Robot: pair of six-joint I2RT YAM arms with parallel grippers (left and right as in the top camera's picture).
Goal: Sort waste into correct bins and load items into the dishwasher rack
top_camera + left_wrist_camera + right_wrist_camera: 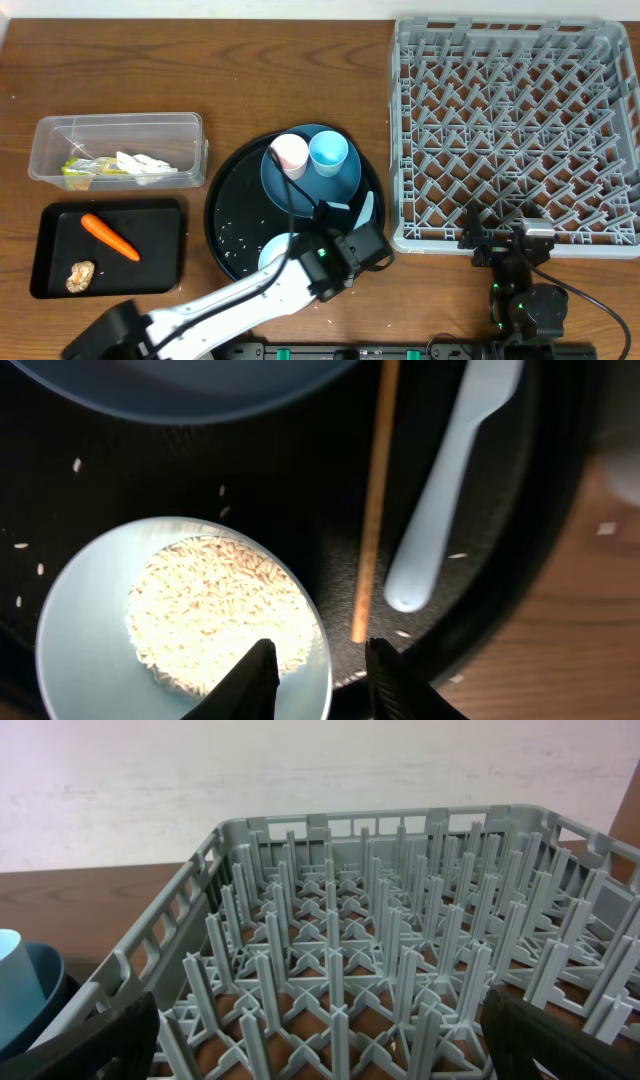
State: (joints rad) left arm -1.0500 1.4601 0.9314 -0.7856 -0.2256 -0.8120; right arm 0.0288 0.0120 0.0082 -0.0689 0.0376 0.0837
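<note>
My left gripper (318, 662) hangs low over the round black tray (225, 215). Its jaws stand a little apart, astride the right rim of the pale blue bowl (80, 620), gripping nothing. The bowl holds a heap of white rice (215, 610). Right of it lie the wooden chopstick (375, 500) and the pale spoon (450, 490). The dark blue plate (340, 185) carries the pink cup (290, 153) and the light blue cup (328, 152). My right gripper (320, 1055) is wide open and empty at the front edge of the grey dishwasher rack (515, 135).
The clear tub (50, 135) at the left holds the yellow-green wrapper (85, 168) and white tissue (145, 165). Below it, the flat black tray (160, 255) holds the carrot (110, 237) and the brown lump (80, 277). Loose rice grains (235, 240) dot the round tray.
</note>
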